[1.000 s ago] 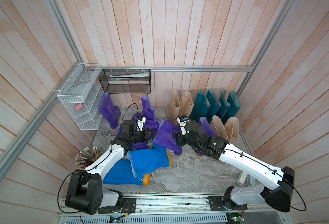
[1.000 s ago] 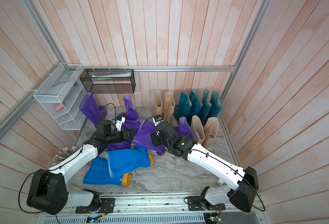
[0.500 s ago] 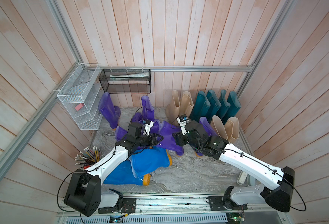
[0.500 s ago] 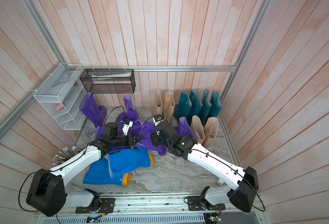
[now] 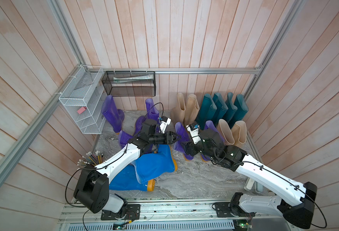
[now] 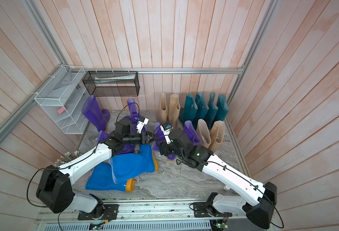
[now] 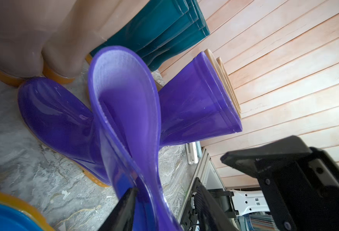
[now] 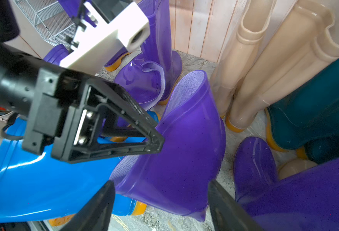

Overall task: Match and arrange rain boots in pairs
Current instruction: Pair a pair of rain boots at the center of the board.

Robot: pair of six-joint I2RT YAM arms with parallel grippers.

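Pincers open: left pincer (image 5: 178, 137) at the rim, right pincer (image 8: 160, 181) about the shaft, of a glossy purple rubber boot (image 8: 184, 140); we would settle it beside its purple neighbour (image 7: 194, 104).

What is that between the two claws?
A purple boot. The right wrist view shows its shaft inside the open right claw, with the left claw close beside it.

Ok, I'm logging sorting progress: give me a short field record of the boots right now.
teal boots: four upright, row by back wall
beige boots: two upright by back wall, two before the teal
blue boots: two lying, overlapping
left pincer: open, at rim of purple boot
right pincer: open, straddling that boot's shaft
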